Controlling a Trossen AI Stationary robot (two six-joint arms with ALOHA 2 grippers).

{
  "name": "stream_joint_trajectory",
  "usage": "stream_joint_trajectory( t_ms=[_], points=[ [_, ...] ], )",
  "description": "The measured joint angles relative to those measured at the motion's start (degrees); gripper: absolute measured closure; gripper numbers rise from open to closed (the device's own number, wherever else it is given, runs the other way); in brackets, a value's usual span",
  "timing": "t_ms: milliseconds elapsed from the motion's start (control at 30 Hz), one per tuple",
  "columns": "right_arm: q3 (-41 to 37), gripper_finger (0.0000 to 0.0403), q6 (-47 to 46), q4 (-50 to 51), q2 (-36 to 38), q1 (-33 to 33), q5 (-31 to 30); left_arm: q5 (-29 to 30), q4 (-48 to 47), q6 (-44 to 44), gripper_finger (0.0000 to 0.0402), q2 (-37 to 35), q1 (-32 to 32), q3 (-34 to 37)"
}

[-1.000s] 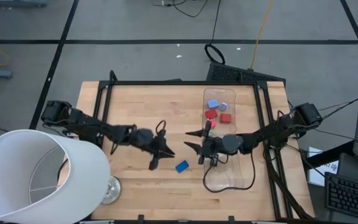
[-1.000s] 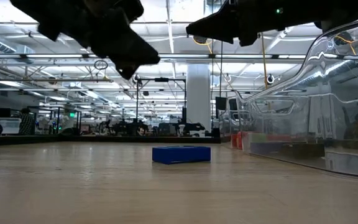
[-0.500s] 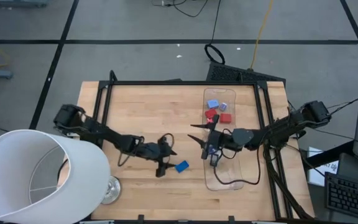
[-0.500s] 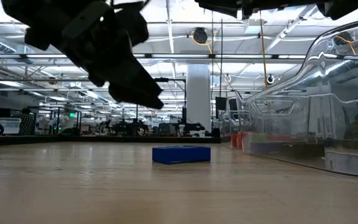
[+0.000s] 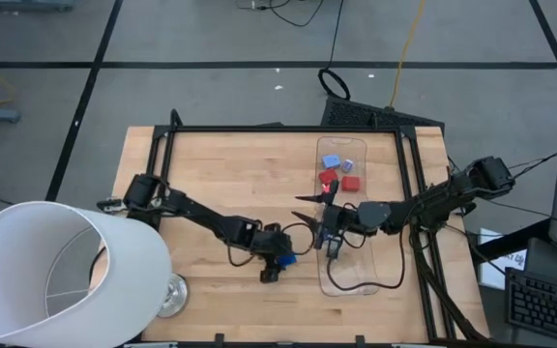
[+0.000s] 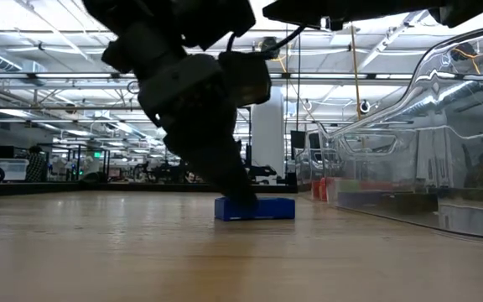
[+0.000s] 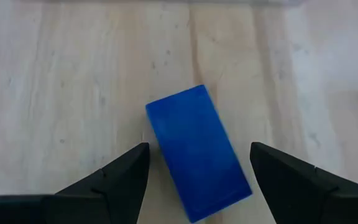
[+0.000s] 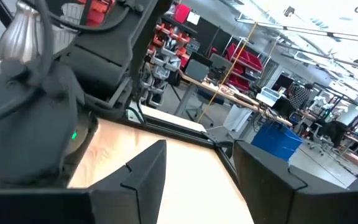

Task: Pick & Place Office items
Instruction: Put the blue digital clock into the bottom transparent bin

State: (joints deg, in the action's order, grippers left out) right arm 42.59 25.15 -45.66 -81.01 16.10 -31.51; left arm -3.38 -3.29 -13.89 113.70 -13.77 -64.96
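1. The left gripper (image 7: 197, 180) is standing low over the wooden table (image 5: 220, 174), its fingers apart and bracketing a blue block (image 7: 197, 152) that is lying flat on the bare wood. Neither finger is touching the block in the left wrist view.
2. The blue block is lying skewed between the fingers, its long axis at an angle to them. In the high view it is sitting just beside the clear tray (image 5: 375, 280), outside its wall.
3. The low view is showing the left gripper's fingertip reaching down at the block's near end, very close to the table surface.
4. The right gripper (image 5: 315, 215) is hanging above the clear tray's left edge, fingers apart and holding nothing that can be seen.
5. Other office items are lying at the tray's far end: two red pieces (image 5: 339, 179) and a light blue piece (image 5: 332, 161), with a small pale one beside them.
6. A white lampshade (image 5: 61, 275) is occupying the table's near left corner, well apart from the work.
7. Risk, judged: closing on the skewed block is likely to twist it, so the fingers may be catching corners only and the block may be squirting out.
8. Risk, judged: descending further could be driving the fingertips into the wood.
9. Risk, judged: the two arms are working near each other at the tray's edge, so a carry toward the tray could be bringing them into contact.
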Motion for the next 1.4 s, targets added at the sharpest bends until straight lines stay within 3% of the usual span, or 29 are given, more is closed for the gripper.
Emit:
stream_joint_trajectory(
  t_ms=[167, 433, 533, 767, 900, 1033, 1400],
  points=[
    [0.0, 0.0225, 0.0, 1.2, 0.0, 0.0, 0.0, 2.4, -6.5, -1.1, 0.0119, 0.1, 0.4, -2.2],
    [0.0, 0.0229, 0.0, 1.3, 0.0, 0.0, 0.0, 4.5, -7.3, 0.1, 0.0124, 0.0, 0.5, -2.2],
    [0.0, 0.0231, 0.0, 1.3, 0.0, 0.0, 0.0, 5.2, -7.5, 1.5, 0.0149, 0.0, 0.9, -2.2],
    [0.0, 0.0228, 0.6, 0.9, 0.0, 0.0, 0.0, 4.8, -8.1, 4.4, 0.025, 0.0, 2.3, -2.2],
    [0.0, 0.0229, 1.1, 0.9, 0.0, 0.0, 0.0, 6.8, -10.3, 5.2, 0.025, -0.5, 2.9, -2.1],
    [0.0, 0.0233, 1.1, 0.9, 0.0, 0.1, -0.2, 14.5, -16.3, 5.2, 0.025, -3.1, 2.9, -2.0],
    [0.0, 0.0234, -2.7, 3.1, 0.0, 0.1, -0.2, 23.1, -25.7, 5.7, 0.025, -16.5, 1.8, -1.6]
  ],
)
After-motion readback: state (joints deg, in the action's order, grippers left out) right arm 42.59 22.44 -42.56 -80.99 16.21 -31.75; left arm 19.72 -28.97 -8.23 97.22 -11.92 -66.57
